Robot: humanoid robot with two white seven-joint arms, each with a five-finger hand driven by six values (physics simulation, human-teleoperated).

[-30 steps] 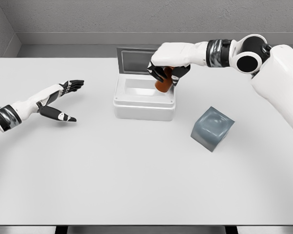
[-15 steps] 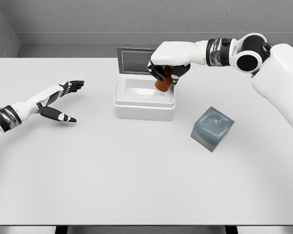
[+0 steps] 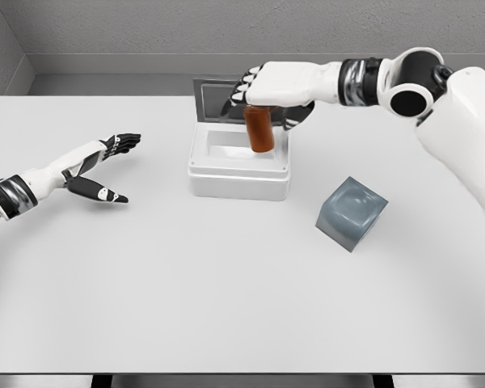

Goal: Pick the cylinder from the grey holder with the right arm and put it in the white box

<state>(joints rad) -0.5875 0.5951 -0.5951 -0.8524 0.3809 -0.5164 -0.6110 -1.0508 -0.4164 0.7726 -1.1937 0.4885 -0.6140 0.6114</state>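
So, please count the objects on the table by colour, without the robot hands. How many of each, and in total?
White: 1, the open box
Brown-orange: 1, the cylinder, over the box under the right robot hand
Grey: 1, the holder
Total: 3

The white box point(image 3: 238, 171) lies open upward, its raised lid point(image 3: 218, 99) walling the far side.

The brown cylinder point(image 3: 259, 128) is standing upright over the open white box point(image 3: 238, 171); the grey holder point(image 3: 352, 212) is sitting right of the box.
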